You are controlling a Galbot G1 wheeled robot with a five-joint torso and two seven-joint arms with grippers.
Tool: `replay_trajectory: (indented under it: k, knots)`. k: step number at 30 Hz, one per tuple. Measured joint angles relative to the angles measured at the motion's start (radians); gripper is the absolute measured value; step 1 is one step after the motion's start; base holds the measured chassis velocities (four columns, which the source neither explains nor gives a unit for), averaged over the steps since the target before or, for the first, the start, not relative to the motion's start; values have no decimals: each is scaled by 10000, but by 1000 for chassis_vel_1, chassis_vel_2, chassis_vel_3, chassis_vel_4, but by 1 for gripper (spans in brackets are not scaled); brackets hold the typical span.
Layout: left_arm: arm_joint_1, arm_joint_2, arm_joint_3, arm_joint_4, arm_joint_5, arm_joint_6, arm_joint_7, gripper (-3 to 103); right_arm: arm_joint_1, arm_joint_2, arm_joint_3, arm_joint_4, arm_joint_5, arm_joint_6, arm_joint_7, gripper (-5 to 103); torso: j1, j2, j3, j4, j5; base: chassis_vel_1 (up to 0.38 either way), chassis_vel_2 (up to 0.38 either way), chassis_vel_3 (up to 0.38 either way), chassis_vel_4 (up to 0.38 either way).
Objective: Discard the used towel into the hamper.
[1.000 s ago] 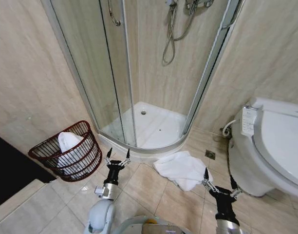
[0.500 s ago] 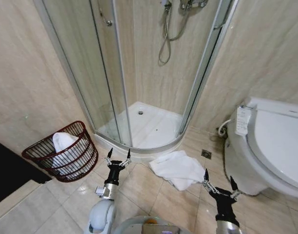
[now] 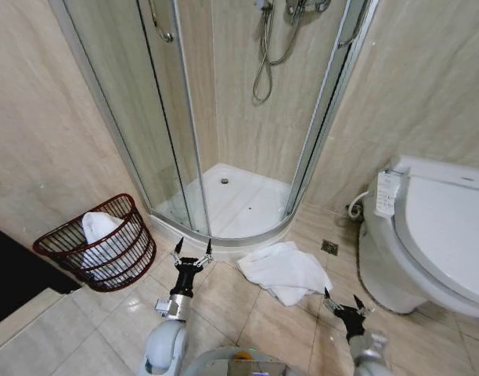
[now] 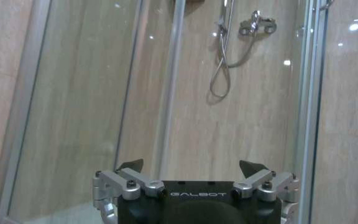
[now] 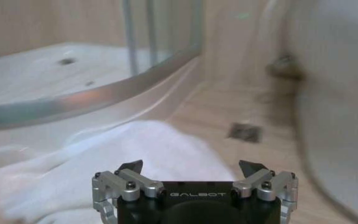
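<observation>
One hamper [image 3: 96, 252], head view.

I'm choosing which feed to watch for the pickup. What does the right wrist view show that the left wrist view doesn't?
Right wrist alone: the right hand, open, over the white towel on the floor, with the floor drain and shower tray. Left wrist alone: the left hand, open, facing the shower hose and faucet. Shared: the shower's glass enclosure.

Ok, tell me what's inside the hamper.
The hamper already holds a white towel, bunched up and rising near the rim. Through the ribs more white cloth shows lower down; the bottom beneath it is covered.
</observation>
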Motion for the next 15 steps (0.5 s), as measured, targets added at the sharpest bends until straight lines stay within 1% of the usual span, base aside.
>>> replay_trajectory:
  k: [1,2,3,4,7,10,11,13,15]
  knots:
    - [49,0,28,-13,10,43,-1,100,268,-198,-23,-265,-38,-150,-547,100,0,0,0,2,-3,0,0,0,0]
    - [90,1,41,-17,18,60,-3,100,457,-311,-80,-445,-133,-172,-905,100,0,0,0,1,-8,0,0,0,0]
    - [90,1,41,-17,18,60,-3,100,457,-311,-80,-445,-133,-172,-905,100,0,0,0,1,-8,0,0,0,0]
    - [140,0,40,-26,32,66,-5,100,636,-394,-195,-584,-302,-107,-1138,100,0,0,1,0,-4,0,0,0,0]
    - [205,6,-7,-27,48,56,-41,100,799,-412,-441,-539,-490,-69,-1099,100,0,0,1,2,-4,0,0,0,0]
    - [185,64,-32,147,147,-140,-232,100,792,-309,-679,-178,-657,-283,-871,100,0,2,1,1,-6,17,10,4,14]
    - [185,64,-32,147,147,-140,-232,100,792,-309,-679,-178,-657,-283,-871,100,0,2,1,1,-6,52,29,11,41]
    - [122,54,4,307,254,-313,-447,100,747,-276,-702,-70,-851,-279,-901,100,0,2,1,2,-6,0,0,0,0]
    - [129,14,58,339,300,-334,-532,100,689,-282,-665,-45,-896,-221,-983,100,0,2,1,2,-7,0,0,0,0]
